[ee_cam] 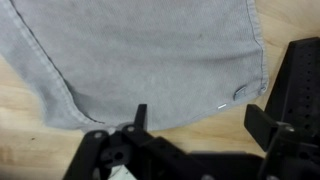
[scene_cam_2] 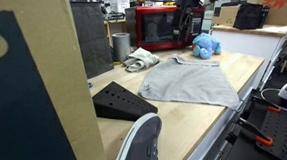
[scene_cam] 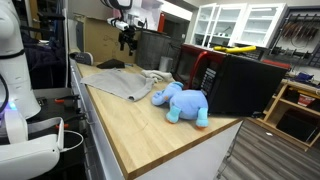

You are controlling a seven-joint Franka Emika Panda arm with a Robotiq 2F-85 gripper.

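Black claw (ee_cam: 200, 118), two dark fingers (ee_cam: 139, 118), white arm (scene_cam: 10, 50)

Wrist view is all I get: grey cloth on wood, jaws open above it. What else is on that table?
Observer: A blue plush toy lies beside the grey cloth, in front of a dark box.
Operator: Anything else near the cloth?
Observer: A crumpled pale rag sits by one corner. I cannot tell whether it touches the cloth.
Operator: Height over it?
Observer: The gripper hangs well clear above the cloth's far end and touches nothing.
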